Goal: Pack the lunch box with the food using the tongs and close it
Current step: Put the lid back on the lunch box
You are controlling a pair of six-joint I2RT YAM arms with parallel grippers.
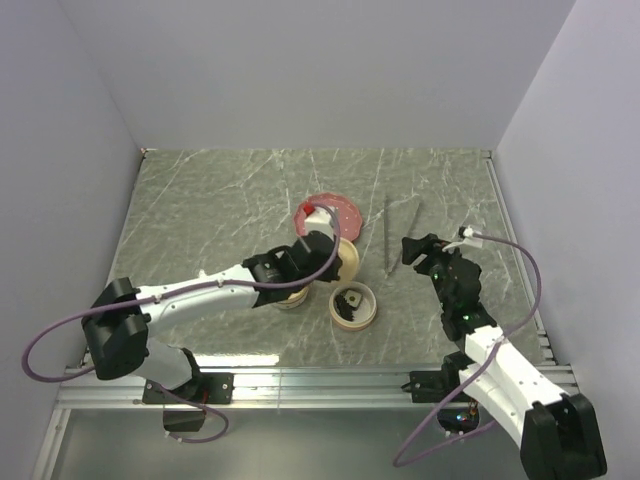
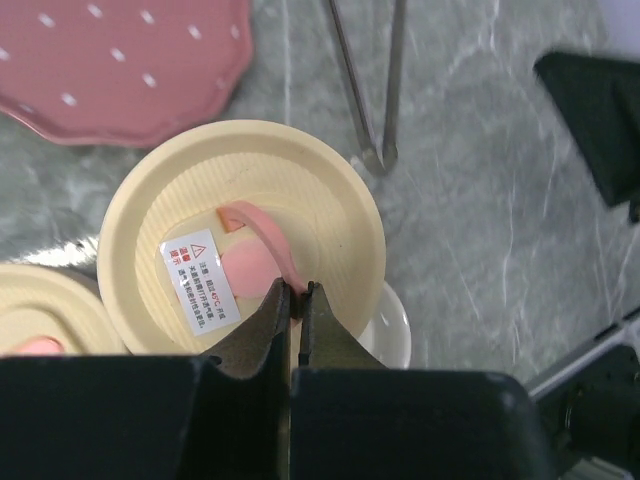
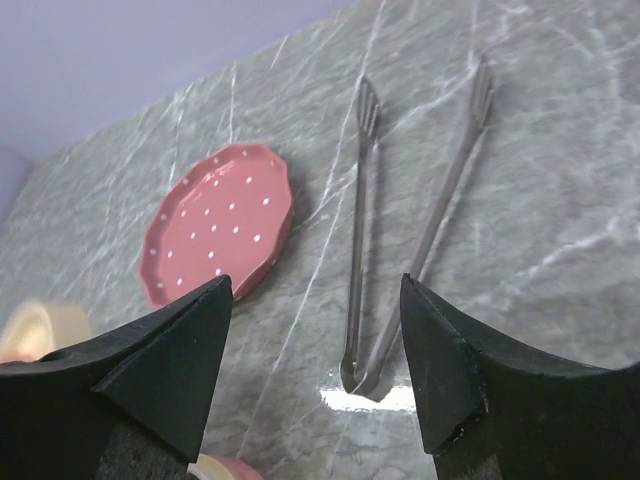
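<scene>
My left gripper is shut on the pink tab of a cream round lid, which hangs above the table. Just near of it stands an open round lunch box tub with dark food inside. The tongs lie flat on the marble table, arms spread, joined end toward me. My right gripper hovers open just short of that joined end, touching nothing.
A pink dotted plate lies left of the tongs. A second cream-lidded tub sits under the left arm. A white rim shows below the held lid. Metal rails edge the table's right and near sides.
</scene>
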